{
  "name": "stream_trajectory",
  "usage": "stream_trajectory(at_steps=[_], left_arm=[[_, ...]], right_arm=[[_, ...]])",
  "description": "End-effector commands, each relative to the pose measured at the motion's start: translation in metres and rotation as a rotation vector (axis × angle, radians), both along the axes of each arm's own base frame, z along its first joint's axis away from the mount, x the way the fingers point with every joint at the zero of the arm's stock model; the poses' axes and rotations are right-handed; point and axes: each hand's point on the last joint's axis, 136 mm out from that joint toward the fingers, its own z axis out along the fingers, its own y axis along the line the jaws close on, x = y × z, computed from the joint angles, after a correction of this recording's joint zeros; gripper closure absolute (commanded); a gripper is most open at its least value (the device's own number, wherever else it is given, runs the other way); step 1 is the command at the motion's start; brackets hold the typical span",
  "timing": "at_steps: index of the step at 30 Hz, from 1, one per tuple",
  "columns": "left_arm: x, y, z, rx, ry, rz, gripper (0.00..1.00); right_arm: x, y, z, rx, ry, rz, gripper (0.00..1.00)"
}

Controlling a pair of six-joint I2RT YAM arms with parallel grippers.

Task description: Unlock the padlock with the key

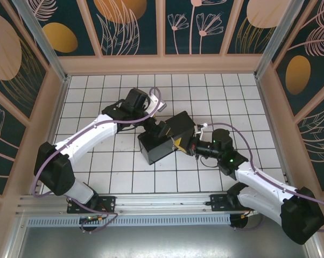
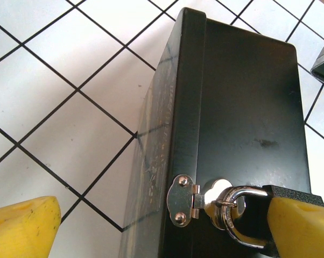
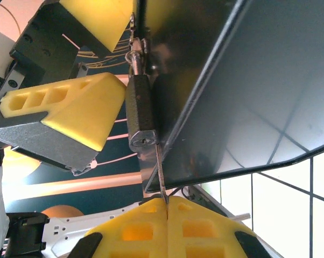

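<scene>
Right wrist view: your right gripper pressed together, pinching key, blade poked up at padlock keyway. Padlock hangs off hasp at box edge. Left gripper spread wide, straddling padlock, guessing so it can brace against twist.

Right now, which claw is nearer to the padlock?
Left. The left claw is open, with one finger close beside the padlock. The right claw, shut on the key, sits past the keyhole end.
</scene>
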Motion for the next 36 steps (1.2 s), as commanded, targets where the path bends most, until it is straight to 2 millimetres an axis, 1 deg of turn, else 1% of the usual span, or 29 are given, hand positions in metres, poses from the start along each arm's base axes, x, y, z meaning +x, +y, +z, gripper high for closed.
stream_trajectory(at_steps=[1,8,12,21,36], left_arm=[[-0.0027,0.0004,0.0039,-0.008,-0.012,0.0,0.02],[-0.0017,0.0013,0.0005,0.0,-0.006,0.007,0.03],[-0.0019,0.0003,0.0012,-0.006,-0.002,0.009,0.03],[-0.0039,-0.0007,0.0005,-0.012,0.005,0.004,0.04],[-0.006,-0.0021,0.0006,-0.025,0.014,-0.001,0.04]], right_arm=[[0.0039,-0.0014,0.0084,0.03,-0.034,-0.026,1.0],[0.0014,-0.0005,0.0143,0.053,-0.05,-0.012,1.0],[-0.0011,-0.0021,0.0137,0.048,-0.049,-0.01,1.0],[0.0043,-0.0029,0.0141,0.055,-0.054,-0.016,1.0],[0.0044,-0.0009,0.0131,0.071,-0.046,-0.011,1.0]])
